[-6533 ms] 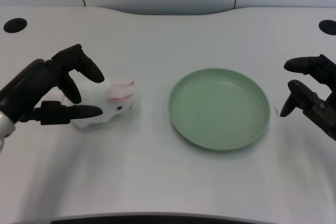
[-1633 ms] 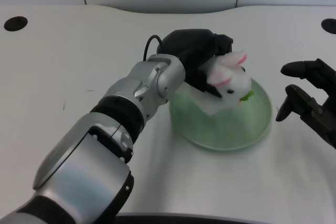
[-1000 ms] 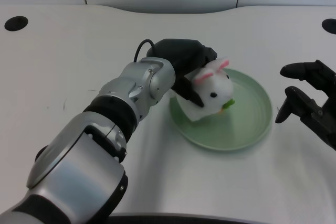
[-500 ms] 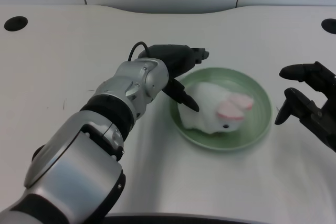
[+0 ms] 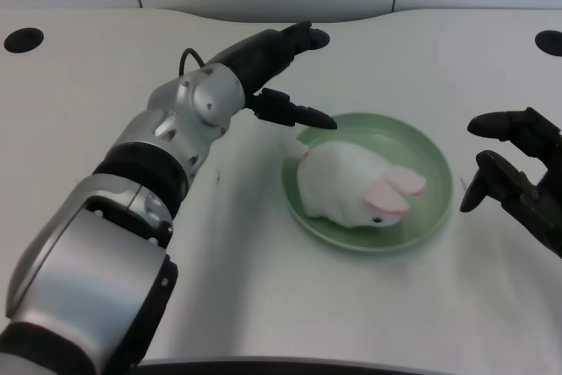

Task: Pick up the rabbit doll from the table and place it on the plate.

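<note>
The white rabbit doll [image 5: 351,186] with pink ears lies on its side across the middle of the green plate [image 5: 421,160]. My left hand [image 5: 277,72] is above and to the left of the plate, off the doll, with its fingers spread apart and nothing in them. One fingertip [image 5: 320,120] points over the plate's far-left rim. A small gap separates the hand from the doll.
My right hand [image 5: 514,173] waits at the right edge, just beyond the plate. Two dark holes [image 5: 24,39] [image 5: 549,41] sit in the table's far corners. My left forearm [image 5: 167,142] stretches diagonally across the left side of the table.
My left hand has let go of the doll, which now lies in the plate. The hand has drawn back up and to the left with its fingers spread.
</note>
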